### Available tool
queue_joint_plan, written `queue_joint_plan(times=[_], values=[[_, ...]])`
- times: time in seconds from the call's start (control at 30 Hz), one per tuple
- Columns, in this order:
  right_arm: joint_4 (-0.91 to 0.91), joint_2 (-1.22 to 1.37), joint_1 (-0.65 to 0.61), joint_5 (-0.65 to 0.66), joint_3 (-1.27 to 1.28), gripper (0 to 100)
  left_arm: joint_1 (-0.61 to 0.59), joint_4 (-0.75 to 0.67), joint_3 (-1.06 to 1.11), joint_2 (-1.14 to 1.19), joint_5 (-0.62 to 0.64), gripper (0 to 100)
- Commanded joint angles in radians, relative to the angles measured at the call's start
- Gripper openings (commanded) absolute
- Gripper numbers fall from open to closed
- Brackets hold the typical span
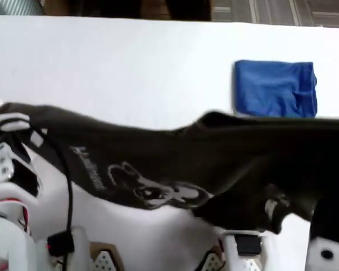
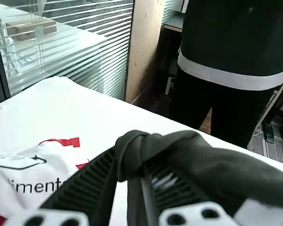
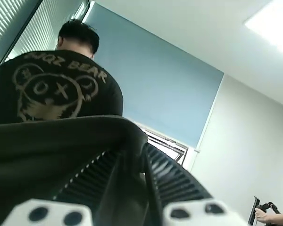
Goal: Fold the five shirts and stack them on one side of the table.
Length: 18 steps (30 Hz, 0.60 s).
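Black shirt (image 1: 214, 152) stretched aloft, clamped in left hand (image 2: 134, 162) and right hand (image 3: 142, 157); risk of slipping from bunched corners, disturbing blue shirt (image 1: 275, 88).

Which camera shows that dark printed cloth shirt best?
The high view: the dark printed cloth shirt hangs stretched above the white table. Wrist views catch bunched cloth pinched in the left claw and the right claw.

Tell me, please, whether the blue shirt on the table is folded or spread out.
Folded: the blue shirt lies as a compact rectangle on the table, with layered edges along one side.
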Motion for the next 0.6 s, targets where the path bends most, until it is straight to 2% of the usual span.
queue_joint_plan(times=[0.0, 0.23, 0.33, 0.57], values=[[0.010, -0.008, 0.013, -0.008, -0.008, 1.9, -0.009, -0.041, 0.062, -0.051, 0.008, 3], [-0.004, 0.070, 0.012, -0.026, 0.058, 2.0, -0.009, -0.181, 0.151, -0.097, 0.008, 3], [-0.045, 0.134, 0.012, -0.074, 0.086, 2.0, -0.009, -0.278, 0.229, -0.095, 0.008, 3], [-0.133, 0.280, -0.016, -0.078, 0.175, 2.0, -0.005, -0.519, 0.452, -0.095, 0.006, 3]])
